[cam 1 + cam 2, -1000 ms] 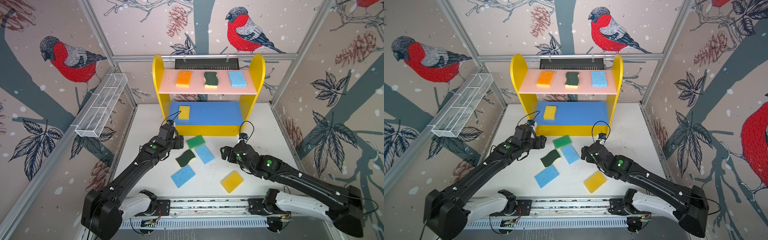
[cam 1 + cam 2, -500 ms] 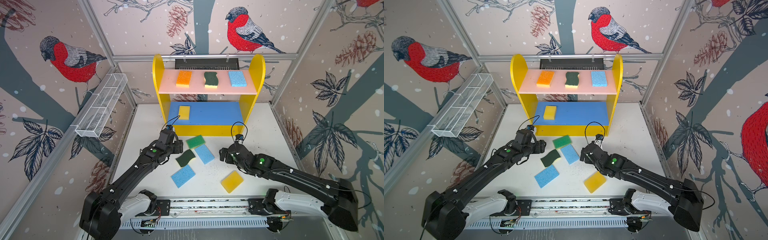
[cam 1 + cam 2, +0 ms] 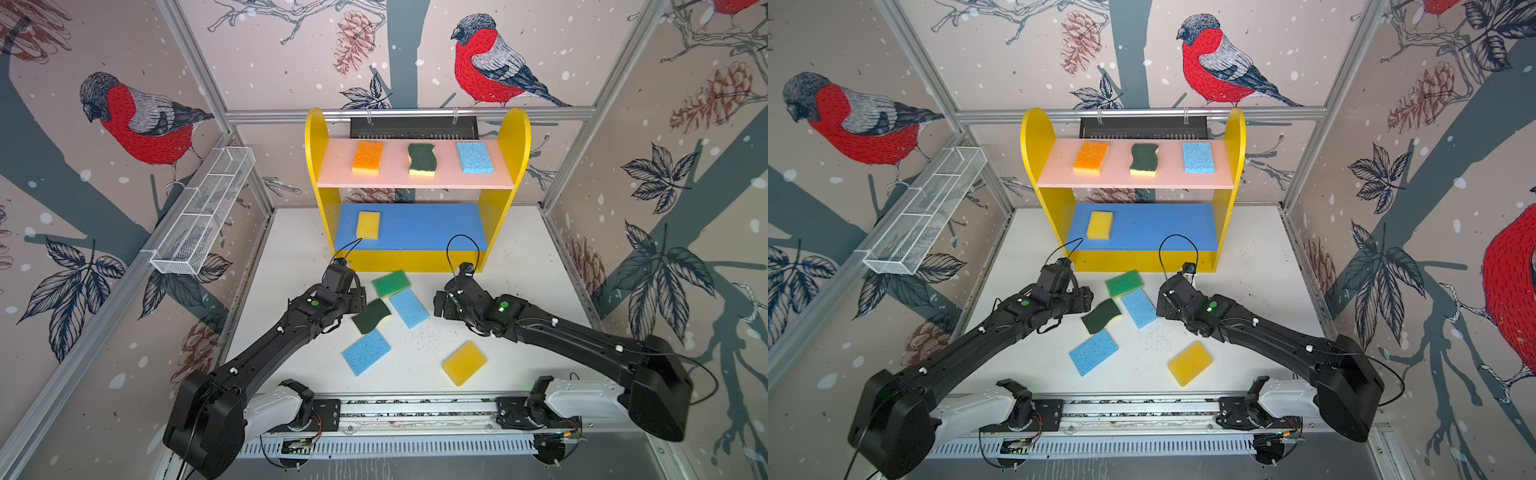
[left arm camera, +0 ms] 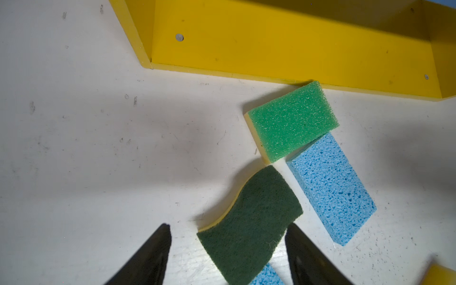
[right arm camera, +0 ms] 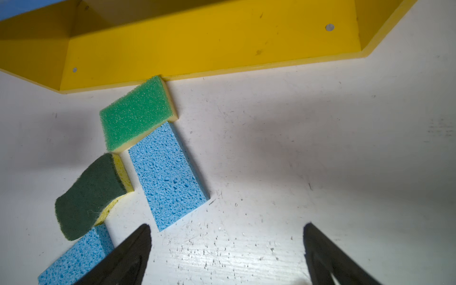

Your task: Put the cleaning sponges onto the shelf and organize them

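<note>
Our left gripper (image 4: 228,225), half open and empty, hovers near the wavy dark-green scourer (image 3: 371,316) on the white counter (image 3: 519,266) before the yellow shelf (image 3: 316,166); next we should pinch and lift. Our right gripper (image 5: 227,225) gapes empty.

Bright and even in both top views, lit from above, with only soft grey shadows on the white table (image 3: 519,266). Sharp at the centre, with frame rails (image 3: 199,70) staying straight toward the edges. In the wrist views, broad dim patches across the same surface, a pale sheen in the right one, and a yellow sponge (image 4: 444,277) blurred at the left one's very edge.
</note>
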